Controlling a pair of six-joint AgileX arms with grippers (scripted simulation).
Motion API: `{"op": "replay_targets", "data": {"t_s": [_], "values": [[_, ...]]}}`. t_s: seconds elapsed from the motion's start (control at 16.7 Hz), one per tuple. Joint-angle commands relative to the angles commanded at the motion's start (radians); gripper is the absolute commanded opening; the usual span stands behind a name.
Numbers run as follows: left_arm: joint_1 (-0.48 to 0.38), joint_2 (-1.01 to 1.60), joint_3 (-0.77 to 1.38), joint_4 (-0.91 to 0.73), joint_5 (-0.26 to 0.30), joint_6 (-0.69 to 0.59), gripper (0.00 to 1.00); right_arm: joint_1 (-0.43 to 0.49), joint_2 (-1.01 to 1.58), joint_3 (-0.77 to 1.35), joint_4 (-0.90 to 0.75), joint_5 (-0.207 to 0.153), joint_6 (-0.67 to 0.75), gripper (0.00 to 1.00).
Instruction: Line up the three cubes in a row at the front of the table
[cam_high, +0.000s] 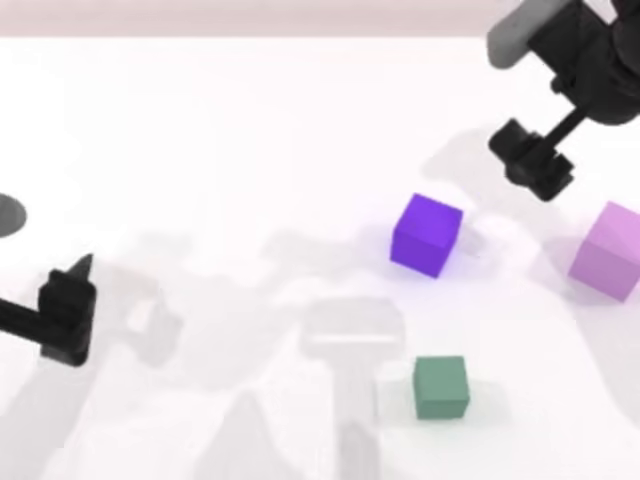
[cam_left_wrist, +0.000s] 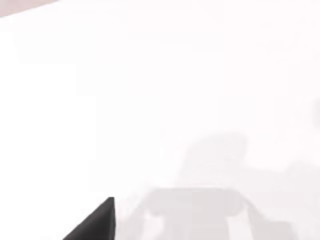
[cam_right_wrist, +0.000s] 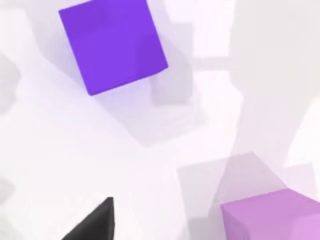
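Observation:
Three cubes rest apart on the white table (cam_high: 220, 150). The violet cube (cam_high: 428, 235) (cam_right_wrist: 112, 45) lies right of centre, and the lilac cube (cam_high: 607, 250) (cam_right_wrist: 272, 215) sits near the right edge. Closer to the front is the smaller teal cube (cam_high: 441, 386). My right gripper (cam_high: 533, 160) hovers open behind the gap between the violet and lilac cubes, holding nothing. Only one dark fingertip (cam_right_wrist: 97, 222) shows in the right wrist view. My left gripper (cam_high: 68, 305) is parked open at the left edge, far from all cubes; its wrist view shows one fingertip (cam_left_wrist: 97, 222) over bare table.
A pinkish-beige edge strip (cam_high: 250, 15) runs along the back of the table. Grey arm shadows fall across the middle and front of the surface.

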Motion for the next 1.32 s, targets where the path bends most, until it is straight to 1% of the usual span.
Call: {"op": "replay_targets", "data": {"t_s": [0.3, 0.42, 0.6, 1.02, 1.14, 1.32], "values": [[0.171, -0.374, -0.339, 0.250, 0.007, -0.096, 1.00, 0.087, 0.408, 0.387, -0.242, 0.002, -0.104, 1.00], [0.219, -0.488, -0.428, 0.328, 0.010, -0.123, 1.00, 0.112, 0.523, 0.509, -0.306, 0.004, -0.134, 1.00], [0.260, -0.593, -0.507, 0.402, 0.015, -0.147, 1.00, 0.136, 0.631, 0.623, -0.364, 0.007, -0.163, 1.00], [0.270, -0.616, -0.522, 0.420, 0.016, -0.153, 1.00, 0.136, 0.651, 0.642, -0.371, 0.008, -0.168, 1.00], [0.270, -0.616, -0.522, 0.420, 0.016, -0.153, 1.00, 0.139, 0.655, 0.606, -0.334, 0.008, -0.170, 1.00], [0.270, -0.616, -0.522, 0.420, 0.016, -0.153, 1.00, 0.141, 0.672, 0.507, -0.213, 0.008, -0.168, 1.00]]}}
